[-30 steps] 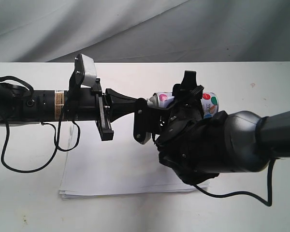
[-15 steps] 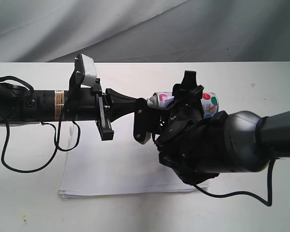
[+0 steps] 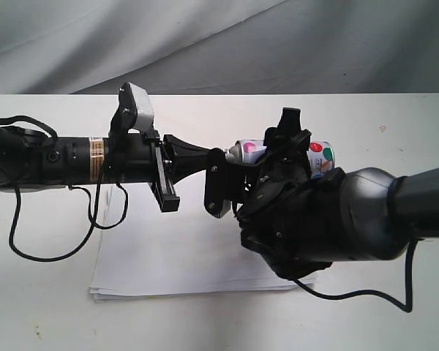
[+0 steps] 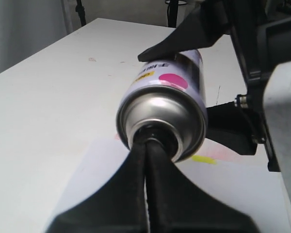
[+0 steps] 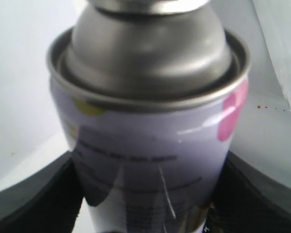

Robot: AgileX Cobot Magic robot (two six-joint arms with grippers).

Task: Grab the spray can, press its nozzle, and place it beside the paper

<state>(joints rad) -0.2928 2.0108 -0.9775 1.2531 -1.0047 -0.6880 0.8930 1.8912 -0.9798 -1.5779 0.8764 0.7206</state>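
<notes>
My right gripper [image 3: 284, 152] is shut on the spray can [image 3: 319, 155] and holds it lying level above the table. Its silver domed top [image 3: 234, 152] points left. In the right wrist view the can [image 5: 155, 141] fills the frame between the dark fingers [image 5: 34, 199]. My left gripper [image 3: 218, 156] is shut, its joined fingertips [image 4: 146, 145] pressed against the centre of the dome [image 4: 160, 114]. They cover the nozzle. The paper [image 3: 168, 248] lies flat on the table beneath both grippers, its yellow tab [image 4: 203, 158] showing under the can.
A white table [image 3: 395, 124] runs to a grey cloth backdrop [image 3: 219, 44]. Black cables [image 3: 29, 252] loop from the left arm over the table, and another [image 3: 366, 296] trails from the right arm near the paper's front corner.
The left arm has pushed a little to the right against the can's top and turned slightly. The can and the right gripper have shifted slightly right with it.
</notes>
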